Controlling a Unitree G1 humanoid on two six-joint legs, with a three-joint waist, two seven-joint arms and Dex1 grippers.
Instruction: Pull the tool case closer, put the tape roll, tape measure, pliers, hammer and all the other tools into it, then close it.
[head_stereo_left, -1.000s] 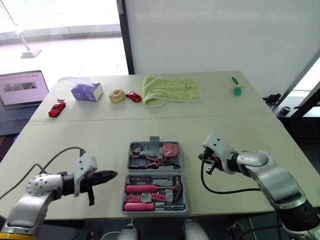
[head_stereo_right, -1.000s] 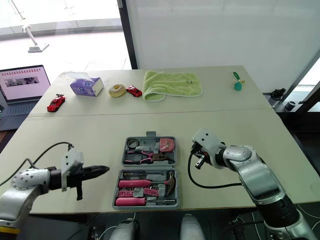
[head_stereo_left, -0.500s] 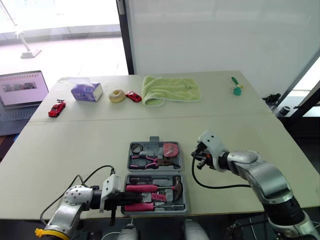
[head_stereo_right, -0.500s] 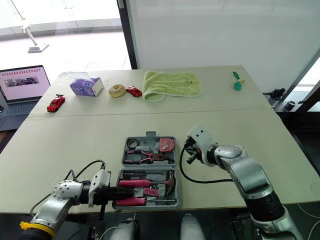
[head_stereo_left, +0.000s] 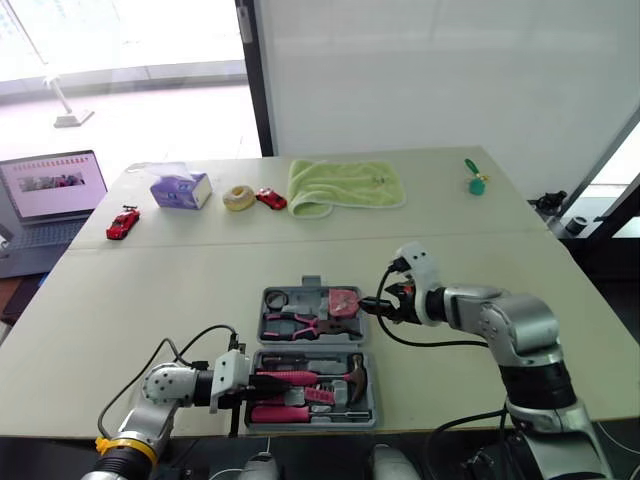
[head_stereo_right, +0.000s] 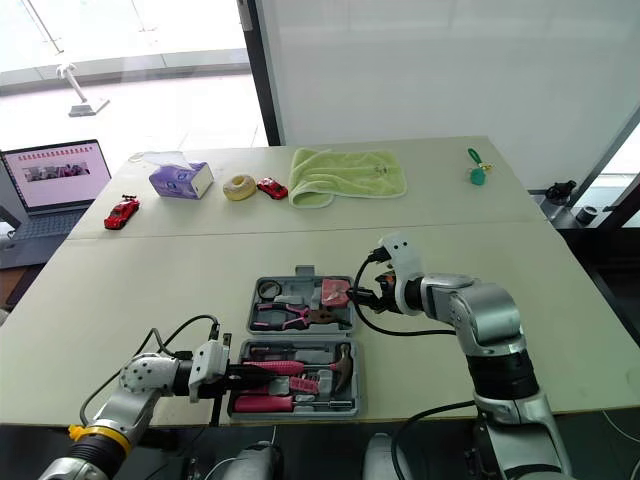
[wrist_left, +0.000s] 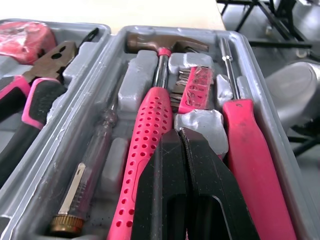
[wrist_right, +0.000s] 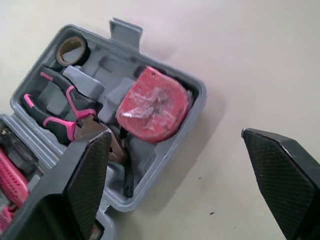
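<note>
Right pincer (head_stereo_right: 368, 300) has edged inward, spread wide beside the tool case (wrist_right: 124, 31).

Holds left gripper (wrist_left: 179, 135) low and forward, tips pinched together; extends right gripper (head_stereo_left: 382, 308) inward, tips spread wide apart.

No text, brand, number or sign can be read; print on the laptop screen (head_stereo_right: 55, 173), tissue box (head_stereo_right: 181, 180) and tape measure (wrist_right: 152, 102) is too small.
</note>
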